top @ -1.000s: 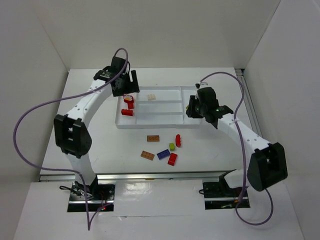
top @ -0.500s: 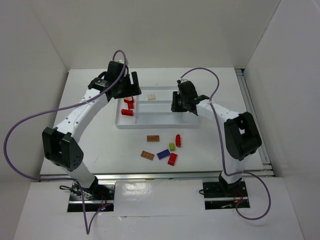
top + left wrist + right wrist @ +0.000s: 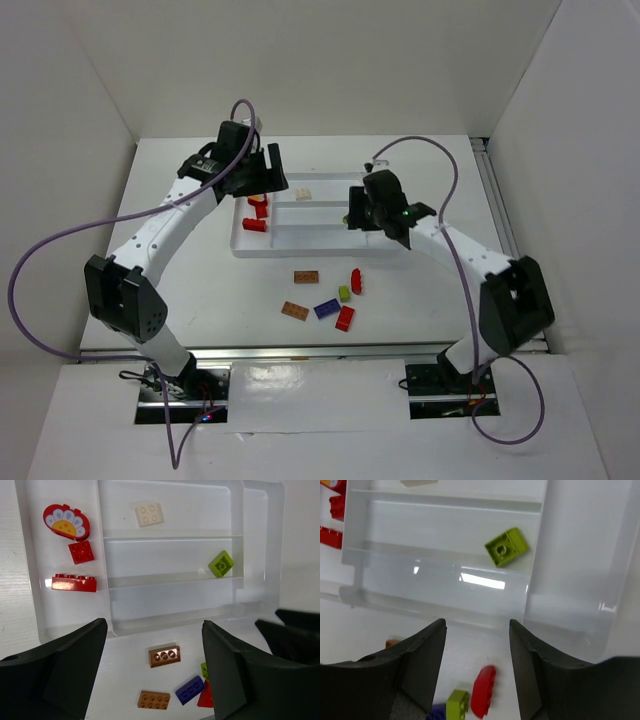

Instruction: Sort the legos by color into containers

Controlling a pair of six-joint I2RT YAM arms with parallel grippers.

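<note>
The white tray (image 3: pixel 330 243) lies at mid-table. Its left squarish section holds three red legos (image 3: pixel 74 583). A cream lego (image 3: pixel 149 514) lies in the far slot and a lime green lego (image 3: pixel 506 546) in the middle slot. My left gripper (image 3: pixel 262 183) hovers open and empty over the tray's left end (image 3: pixel 154 624). My right gripper (image 3: pixel 357 212) hovers open and empty over the tray's right part (image 3: pixel 476 622). Loose in front of the tray lie two brown-orange legos (image 3: pixel 306 277) (image 3: pixel 294 310), a blue-purple one (image 3: pixel 326 309), a small lime one (image 3: pixel 344 293) and two red ones (image 3: pixel 356 281) (image 3: pixel 345 319).
White walls enclose the table at the back and both sides. Purple cables loop from both arms. The right arm's black body (image 3: pixel 295 630) shows at the right of the left wrist view. The arm bases stand at the near edge.
My right gripper has swung left from the tray's right end to over the slots. My left gripper has shifted slightly right. The loose legos have not moved.
</note>
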